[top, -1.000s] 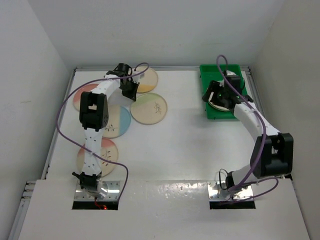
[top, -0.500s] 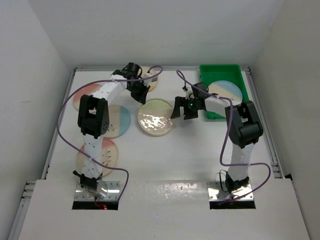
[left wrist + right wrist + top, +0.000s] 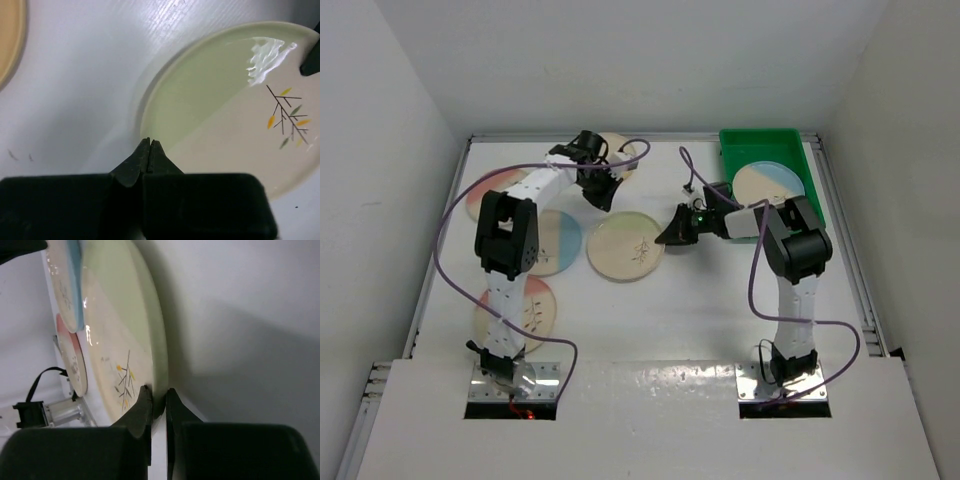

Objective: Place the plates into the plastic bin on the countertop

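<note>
The left arm [image 3: 505, 235] crosses the left of the top view and covers part of three plates. These are the blue-sectioned plate [image 3: 562, 238] at 9 o'clock, the lower pink-sectioned plate [image 3: 536, 310] at 8 o'clock and the upper pink-sectioned plate [image 3: 480, 198] at 10 o'clock. The left tool [image 3: 599, 196] hides the near edge of the yellow-sectioned plate [image 3: 621, 152] at 12 o'clock. In its own wrist view that plate [image 3: 7, 40] is cut to a sliver.

The left tool [image 3: 150, 146] is clenched on nothing, with its black tips pressed together over the rim of the green-sectioned plate [image 3: 220, 115]. They do not touch it.

The right tool [image 3: 672, 235] is clamped on that plate [image 3: 620, 250] at its 3 o'clock edge. In the right wrist view the rim sits between the two dark fingers of this tool [image 3: 158, 396]. Whether the edge is lifted is unclear.

The plates are round, glazed and cream, each with a thin dark sprig drawing — the green one [image 3: 115, 330] shines with glare. A sixth plate [image 3: 770, 183], part blue, lies in the plastic bin [image 3: 732, 165], a bright green rectangular tray with a raised rim at 2 o'clock. The right arm [image 3: 798, 250] covers its near corner.

The worktop [image 3: 720, 300] is flat, glossy white — plain white walls [image 3: 650, 60] close it in, and purple cables [image 3: 440, 250] loop beside both arms.
</note>
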